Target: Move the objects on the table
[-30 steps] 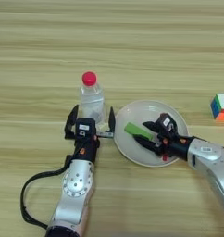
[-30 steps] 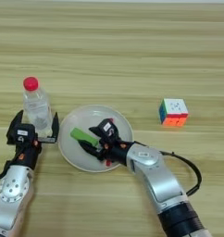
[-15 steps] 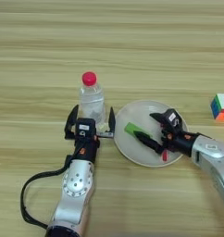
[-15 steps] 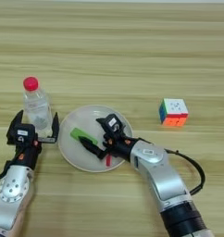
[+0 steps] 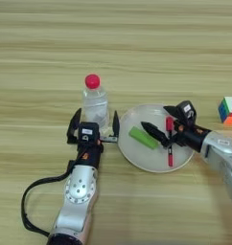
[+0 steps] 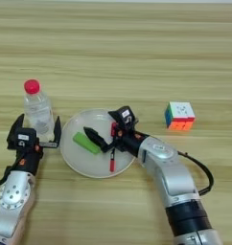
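Lying on plate (image 5: 137, 155) — pen (image 5: 169, 143), block (image 5: 143, 138).

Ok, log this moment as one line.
left gripper: open around bottle base | right gripper: open over plate | pen, green block: on plate | cube: right, untouched

Bench (image 5: 137, 48): light wood grain, horizontal plank stripes. Bottle (image 5: 95, 103): clear plastic, red cap. Plate (image 5: 137, 155): plain white. Block (image 5: 143, 138) on the plate: bright green. Pen (image 5: 169, 143): red, black middle. Cube (image 6: 180, 116): multicolour, white top, orange, green and blue tiles. Left gripper (image 5: 93, 129) and right gripper (image 5: 161, 123): black fingers, small red marks; both arms silver-grey, black cables.
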Controlling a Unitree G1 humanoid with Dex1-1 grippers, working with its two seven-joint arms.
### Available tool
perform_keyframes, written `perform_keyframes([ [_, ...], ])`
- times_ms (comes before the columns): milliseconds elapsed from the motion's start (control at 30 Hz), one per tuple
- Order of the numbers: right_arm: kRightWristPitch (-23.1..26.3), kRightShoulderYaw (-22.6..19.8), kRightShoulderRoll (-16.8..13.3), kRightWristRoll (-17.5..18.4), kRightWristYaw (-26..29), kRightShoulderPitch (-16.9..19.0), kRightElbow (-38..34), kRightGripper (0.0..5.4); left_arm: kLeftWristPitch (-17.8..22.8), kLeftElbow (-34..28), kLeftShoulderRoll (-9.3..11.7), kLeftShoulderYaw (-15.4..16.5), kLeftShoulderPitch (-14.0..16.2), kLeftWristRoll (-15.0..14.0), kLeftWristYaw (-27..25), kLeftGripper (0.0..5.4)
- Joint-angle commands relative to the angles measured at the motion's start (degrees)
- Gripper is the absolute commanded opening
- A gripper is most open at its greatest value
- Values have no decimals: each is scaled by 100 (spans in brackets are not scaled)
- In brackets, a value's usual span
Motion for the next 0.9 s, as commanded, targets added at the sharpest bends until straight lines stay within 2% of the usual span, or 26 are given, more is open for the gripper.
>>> perform_keyframes([
  [33, 485, -201, 34, 305, -30, -213, 32, 538, -5, 31, -214, -47, -49, 24, 43, 540],
  [267, 956, -201, 78, 411, -87, -379, 217, 538, -5, 22, -222, -66, -48, 22, 56, 540],
  [567, 912, 22, 102, 163, -203, -437, 390, 538, -5, 25, -210, -78, -59, 18, 78, 540],
  [900, 728, 28, 201, -34, -240, -866, 1083, 538, -6, 34, -211, -94, -67, 23, 101, 540],
])
